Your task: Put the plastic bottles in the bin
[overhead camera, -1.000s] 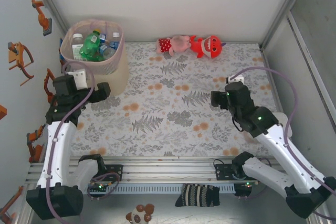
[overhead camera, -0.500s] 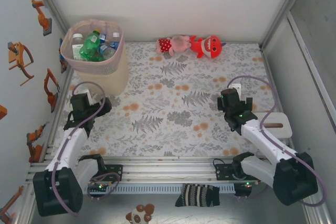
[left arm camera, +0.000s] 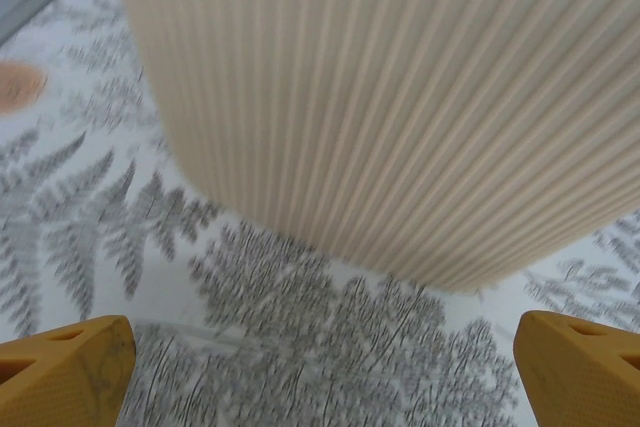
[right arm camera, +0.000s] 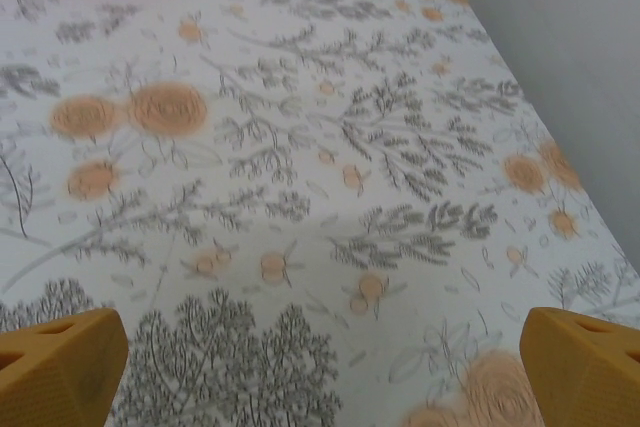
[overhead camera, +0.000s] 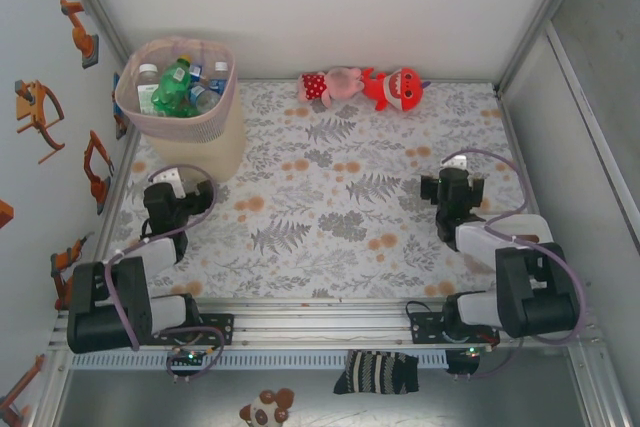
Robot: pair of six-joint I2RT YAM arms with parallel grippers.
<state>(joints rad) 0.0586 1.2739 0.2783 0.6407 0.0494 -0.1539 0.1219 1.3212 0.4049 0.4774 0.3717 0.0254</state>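
- Plastic bottles (overhead camera: 178, 85) lie heaped inside the bin (overhead camera: 222, 142). A green one, a clear one with a white cap and some with blue labels show above the rim, and the rest of the heap is hidden by the bin's wall.
- The bin stands upright in the far left corner of the table (overhead camera: 330, 237), close to the left wall, with a pink mesh top over a beige ribbed lower body.
- The left gripper (overhead camera: 185, 195) sits low over the cloth just in front of the bin. In its wrist view, the left gripper (left arm camera: 320, 377) has its two yellow fingers (left arm camera: 65, 372) spread to the bottom corners of the picture. Nothing is between them, and the bin's beige wall (left arm camera: 400, 97) rises just ahead without touching them.
- The right gripper (overhead camera: 452, 190) is on the right side of the table, well apart from the bin, with its arm folded near its base. In its wrist view, the right gripper (right arm camera: 320, 367) is spread wide and holds nothing, and bare fern-and-flower cloth lies between its fingers (right arm camera: 60, 362).
- A pink plush toy (overhead camera: 328, 85) and a red plush toy (overhead camera: 393, 88) lie side by side, touching, at the far edge of the table.
- A striped sock (overhead camera: 375, 372) lies in front of the arm bases, beyond the table's near edge.
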